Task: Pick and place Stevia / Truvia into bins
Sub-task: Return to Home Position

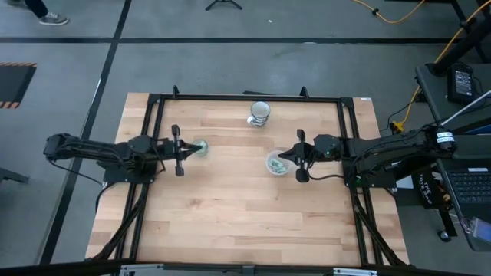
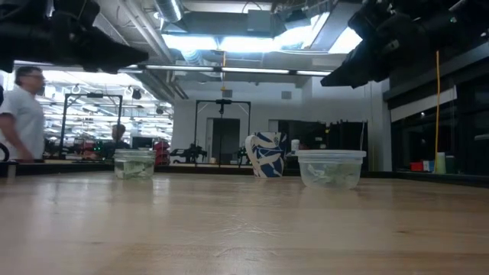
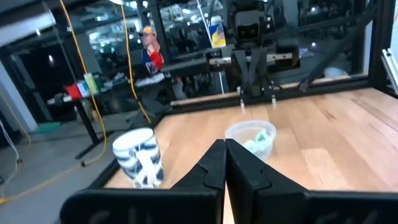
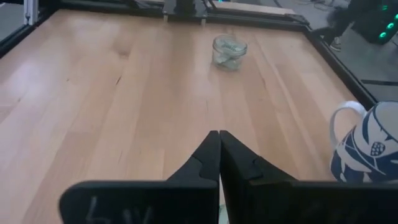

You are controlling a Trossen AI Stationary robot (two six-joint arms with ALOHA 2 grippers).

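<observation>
We start at our own fingers. The left gripper (image 3: 225,148) has its jaws pressed together with nothing between them, and so does the right gripper (image 4: 219,137). From above, each hangs just beside a bin: the left next to the smaller clear cup (image 1: 201,147), the right next to the wider clear cup (image 1: 277,163). The level view shows both arms raised well above the rims.

The Stevia packets (image 2: 328,174) lie inside the cups, showing as pale green through the walls. We see none loose on the table (image 1: 230,222), so the sorting looks finished to us and only the retreat is left.

That retreat is where we see the risk. The cups look light and stand unsecured, so if either arm dips as it pulls back, a finger could catch a rim, tip the cup and spill the packets across the wood. Pulling straight back at the present height should keep us clear.

Farther off, the blue-and-white mug (image 1: 259,113) stands well apart from both arms, and we judge it safe. Beyond the table a person (image 2: 21,114) stands in the room, well away.
</observation>
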